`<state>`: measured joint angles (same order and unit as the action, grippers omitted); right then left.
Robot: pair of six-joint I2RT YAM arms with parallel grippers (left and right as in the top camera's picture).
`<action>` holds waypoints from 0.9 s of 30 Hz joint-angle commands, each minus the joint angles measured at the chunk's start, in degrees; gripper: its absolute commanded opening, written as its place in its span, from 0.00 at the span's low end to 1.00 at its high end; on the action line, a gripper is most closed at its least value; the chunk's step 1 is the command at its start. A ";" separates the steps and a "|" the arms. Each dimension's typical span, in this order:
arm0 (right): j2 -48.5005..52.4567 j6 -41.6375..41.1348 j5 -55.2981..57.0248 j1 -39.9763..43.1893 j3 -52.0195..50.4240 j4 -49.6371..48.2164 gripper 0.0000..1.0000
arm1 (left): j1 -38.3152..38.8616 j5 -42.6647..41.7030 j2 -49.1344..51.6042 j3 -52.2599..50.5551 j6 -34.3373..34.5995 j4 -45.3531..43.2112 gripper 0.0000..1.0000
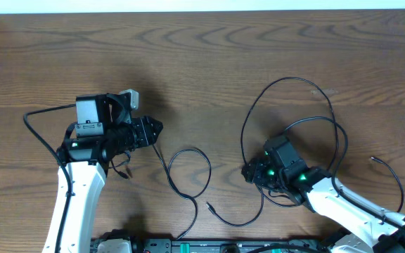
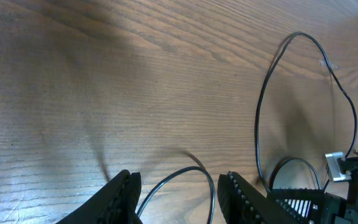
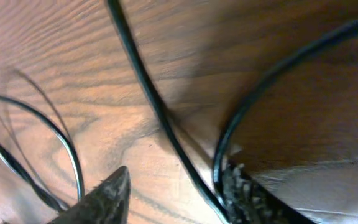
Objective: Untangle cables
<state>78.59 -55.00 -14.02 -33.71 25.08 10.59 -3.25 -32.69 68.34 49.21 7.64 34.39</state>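
Thin black cables lie on the wood table (image 1: pixel 188 63). One forms a small loop (image 1: pixel 209 169) between the arms, and a plug end (image 1: pixel 210 206) lies below that loop. Large overlapping loops (image 1: pixel 290 79) sit at the right. My left gripper (image 1: pixel 159 128) is open just left of the small loop. In the left wrist view its jaws (image 2: pixel 178 176) straddle a cable arc (image 2: pixel 194 169) without pinching it. My right gripper (image 1: pixel 248 171) sits low at the left base of the large loops. Its jaws (image 3: pixel 176 169) stand apart, with a black strand (image 3: pixel 143 87) running between them against the right finger.
Another cable end (image 1: pixel 375 160) lies at the far right, near the right arm. The table's back edge (image 1: pixel 202 11) runs along the top. The right arm's camera housing (image 2: pixel 347 168) shows at the lower right of the left wrist view. Bare wood fills the upper left.
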 commanded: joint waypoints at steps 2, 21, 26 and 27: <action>6.19 -4.81 5.55 -0.90 -10.78 5.31 0.41 | 0.17 -0.37 0.24 -0.17 -0.35 -0.11 0.46; 6.21 -6.73 6.34 -0.90 -11.17 4.81 0.01 | 0.17 -0.37 0.24 -0.17 -0.35 -0.09 0.46; 6.19 -6.71 6.93 -0.90 -11.17 3.87 0.01 | 0.17 -0.37 0.24 -0.17 -0.35 -0.09 0.46; 6.19 -6.73 7.32 -0.90 -11.17 3.41 0.01 | 0.17 -0.37 0.24 -0.17 -0.35 -0.09 0.46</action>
<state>78.24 -60.20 -15.07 -33.78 22.68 9.43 -3.25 -32.67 68.34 49.21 7.62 34.28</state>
